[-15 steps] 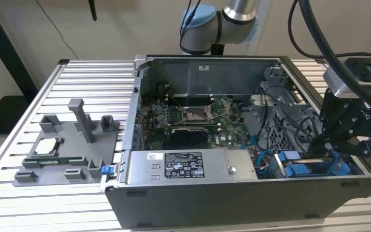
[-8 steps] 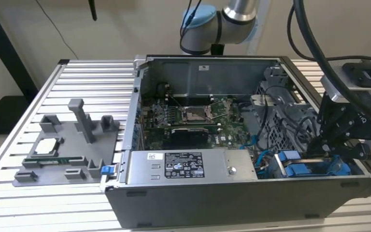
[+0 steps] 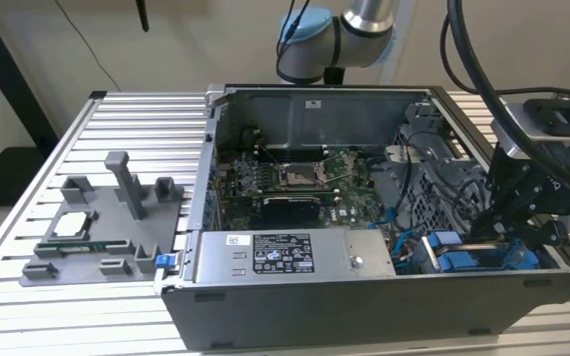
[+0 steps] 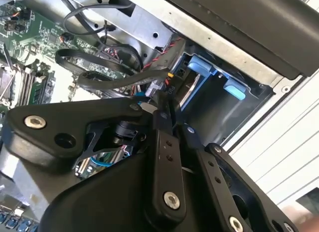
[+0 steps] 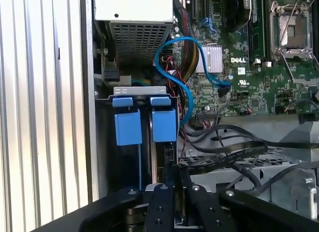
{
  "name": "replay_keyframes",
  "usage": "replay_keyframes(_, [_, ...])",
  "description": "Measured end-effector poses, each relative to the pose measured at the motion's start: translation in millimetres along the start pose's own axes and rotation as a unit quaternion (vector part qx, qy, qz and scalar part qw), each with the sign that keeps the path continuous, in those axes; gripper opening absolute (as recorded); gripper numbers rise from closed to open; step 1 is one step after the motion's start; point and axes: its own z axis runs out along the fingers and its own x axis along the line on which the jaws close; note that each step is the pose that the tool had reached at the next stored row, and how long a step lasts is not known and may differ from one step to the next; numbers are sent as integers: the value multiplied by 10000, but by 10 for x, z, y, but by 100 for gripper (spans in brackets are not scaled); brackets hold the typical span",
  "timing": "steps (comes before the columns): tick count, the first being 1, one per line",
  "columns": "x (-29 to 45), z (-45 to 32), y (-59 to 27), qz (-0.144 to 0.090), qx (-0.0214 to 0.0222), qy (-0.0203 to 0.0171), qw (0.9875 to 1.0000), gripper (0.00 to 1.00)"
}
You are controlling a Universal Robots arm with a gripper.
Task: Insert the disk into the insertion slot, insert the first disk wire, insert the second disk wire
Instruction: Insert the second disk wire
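Black pincer (image 5: 172, 189) linkages fill the near edge in both wrist views, their bolted bars converging on a thin dark edge; the fingertips lie so close together that almost no gap shows, yet whether they clamp a wire connector or the drive's edge cannot be told, since the linkages hide the contact. Just beyond them, in the first wrist view, two blue carrier tabs stand side by side in the grey cage: the disk (image 5: 164, 123) sits in the slot (image 5: 138, 94), with an empty blue-tabbed bay (image 5: 127, 124) beside it nearer the case wall. Only the blue tabs and a narrow silvery edge of the disk show; the label is hidden. A blue cable (image 5: 184, 67) loops from the board (image 5: 249, 77) toward the cage, and red and black wires pass behind it; their ends are lost among the cables. The perforated power-supply box (image 5: 133, 27) is cut off at the frame edge.

In the exterior view the pincer (image 3: 498, 233) reaches down into the open case (image 3: 364, 304) at the corner on the exterior view's right, above the blue frames (image 3: 463, 259). The arm (image 3: 344, 37) is cut off above. The case stands on a slatted table (image 3: 136, 133), beside a grey fixture (image 3: 107, 230).
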Motion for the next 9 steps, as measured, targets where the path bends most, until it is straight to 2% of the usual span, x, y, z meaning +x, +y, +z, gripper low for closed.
replay_keyframes(1, [3,8,-2,-1,0,-16,10000,100])
replay_keyframes(2, [6,16,-2,-2,-3,-42,10000,100])
replay_keyframes(5, [-8,-60,4,-6,-7,-93,10000,100])
replay_keyframes(9, [-31,-200,15,-7,-8,-113,9999,100])
